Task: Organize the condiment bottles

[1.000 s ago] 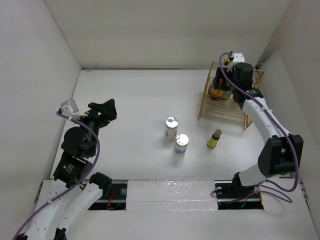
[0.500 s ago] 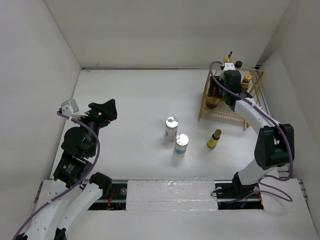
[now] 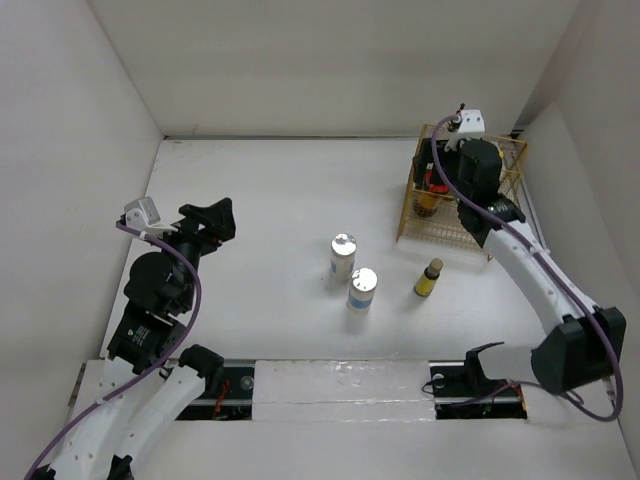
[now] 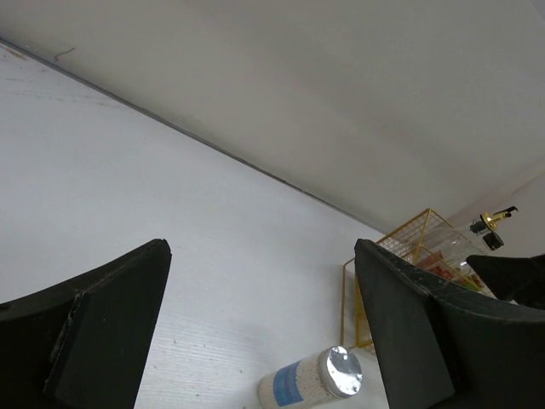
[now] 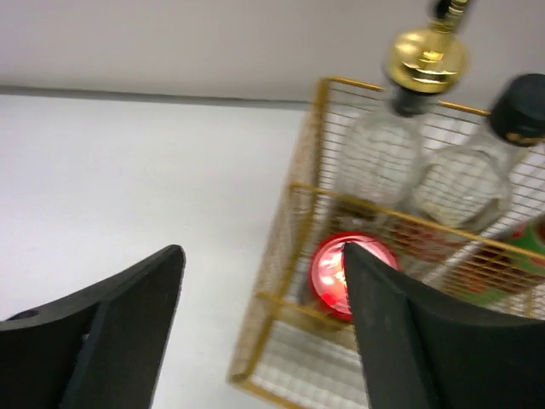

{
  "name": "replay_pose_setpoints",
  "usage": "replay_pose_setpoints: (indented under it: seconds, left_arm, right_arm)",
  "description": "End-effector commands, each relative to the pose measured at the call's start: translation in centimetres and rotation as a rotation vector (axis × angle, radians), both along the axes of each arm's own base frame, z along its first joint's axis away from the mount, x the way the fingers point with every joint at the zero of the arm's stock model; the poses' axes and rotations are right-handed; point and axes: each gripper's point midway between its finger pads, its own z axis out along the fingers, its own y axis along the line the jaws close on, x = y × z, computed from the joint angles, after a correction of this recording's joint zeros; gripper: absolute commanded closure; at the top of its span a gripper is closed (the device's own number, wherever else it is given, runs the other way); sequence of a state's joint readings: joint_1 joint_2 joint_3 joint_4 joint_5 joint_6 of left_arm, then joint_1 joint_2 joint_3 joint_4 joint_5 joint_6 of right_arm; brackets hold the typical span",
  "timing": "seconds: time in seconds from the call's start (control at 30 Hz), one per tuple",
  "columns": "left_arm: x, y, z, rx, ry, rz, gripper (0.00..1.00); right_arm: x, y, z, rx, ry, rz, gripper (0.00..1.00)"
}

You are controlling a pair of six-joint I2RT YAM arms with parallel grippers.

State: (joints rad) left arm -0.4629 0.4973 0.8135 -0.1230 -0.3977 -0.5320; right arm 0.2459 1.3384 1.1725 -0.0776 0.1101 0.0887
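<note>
Right gripper [image 5: 260, 250], fingers newly spread and empty, has risen above the gold wire basket [image 5: 383, 209], leaving the red-lidded jar [image 5: 328, 273] inside. The two silver-topped cylinders [image 3: 343, 256] and the small yellow bottle [image 3: 429, 279] wait outside.

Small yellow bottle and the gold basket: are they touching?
Apart. The top view shows bare table between the small yellow bottle and the gold basket.

On my white table [image 3: 250, 200] I see a silver-topped white cylinder [image 3: 343, 257] standing just beside a second silver-topped cylinder [image 3: 362, 288], a small yellow dark-capped bottle [image 3: 429, 278] near them, and a gold wire basket [image 3: 440, 232] far right.
</note>
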Motion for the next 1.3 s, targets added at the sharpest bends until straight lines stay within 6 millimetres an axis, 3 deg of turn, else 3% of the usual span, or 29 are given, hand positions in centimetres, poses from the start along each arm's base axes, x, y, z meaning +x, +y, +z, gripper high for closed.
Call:
replay_pose_setpoints:
  seconds: [0.0, 0.03, 0.07, 0.13, 0.17, 0.2, 0.3, 0.33, 0.43, 0.67, 0.77, 0.87, 1.0, 1.07, 1.13, 1.17, 1.2, 1.27]
  left_arm:
    - [0.1, -0.2, 1.2, -0.006, -0.041, -0.010, 0.15]
    - [0.1, -0.2, 1.2, -0.006, -0.041, -0.010, 0.15]
    - [0.1, -0.2, 1.2, -0.006, -0.041, -0.010, 0.15]
    - [0.1, -0.2, 1.2, -0.006, -0.041, -0.010, 0.15]
    - [0.1, -0.2, 1.2, -0.006, -0.041, -0.010, 0.15]
    - [0.1, -0.2, 1.2, -0.006, -0.041, -0.010, 0.15]
    - [0.1, -0.2, 1.2, -0.006, -0.041, -0.010, 0.15]
    - [0.1, -0.2, 1.2, -0.006, -0.041, -0.010, 0.15]
    - [0.1, -0.2, 1.2, -0.006, -0.041, -0.010, 0.15]
    - [-0.1, -0.1, 1.6, -0.014, -0.057, -0.010, 0.15]
    - [0.2, -0.3, 1.4, -0.009, -0.048, -0.010, 0.15]
    - [0.1, -0.4, 1.4, -0.008, -0.048, -0.021, 0.15]
    - [0.1, -0.4, 1.4, -0.008, -0.048, -0.021, 0.15]
    - [0.1, -0.4, 1.4, -0.008, -0.048, -0.021, 0.15]
    - [0.1, -0.4, 1.4, -0.008, -0.048, -0.021, 0.15]
    - [0.1, -0.4, 1.4, -0.008, -0.048, -0.021, 0.15]
    - [0.1, -0.4, 1.4, -0.008, -0.048, -0.021, 0.15]
    - [-0.1, -0.3, 1.6, -0.013, -0.057, -0.021, 0.15]
  right_arm:
    - [-3.1, 4.4, 1.8, 0.038, -0.066, 0.107, 0.23]
    - [-4.0, 5.7, 0.9, 0.032, -0.040, 0.150, 0.39]
    - [-5.3, 8.2, 0.0, 0.025, -0.014, 0.217, 0.65]
    - [-7.4, 10.4, -1.6, 0.006, 0.050, 0.301, 0.67]
    - [-8.4, 11.5, -2.5, 0.001, 0.082, 0.350, 0.62]
    - [-9.7, 13.3, -3.3, -0.007, 0.111, 0.415, 0.42]
    - [-12.9, 16.7, -5.9, -0.054, 0.221, 0.559, 0.09]
    - [-13.5, 17.7, -6.5, -0.063, 0.244, 0.591, 0.05]
    - [-15.7, 19.9, -8.2, -0.092, 0.303, 0.677, 0.00]
    - [-14.6, 20.9, -11.8, -0.166, 0.366, 0.646, 0.00]
    - [-13.2, 21.0, -12.3, -0.181, 0.347, 0.601, 0.04]
    - [-11.6, 21.3, -11.1, -0.155, 0.270, 0.548, 0.11]
    - [-10.9, 21.9, -9.1, -0.098, 0.208, 0.532, 0.42]
    - [-10.8, 22.0, -5.8, -0.055, 0.136, 0.534, 0.45]
    - [-10.4, 20.7, -2.5, -0.024, 0.048, 0.472, 0.48]
    - [-10.5, 19.1, 0.8, 0.017, -0.026, 0.435, 0.50]
    - [-10.4, 18.1, 3.2, 0.052, -0.088, 0.406, 0.50]
    - [-10.1, 13.8, 7.4, 0.105, -0.196, 0.293, 0.51]
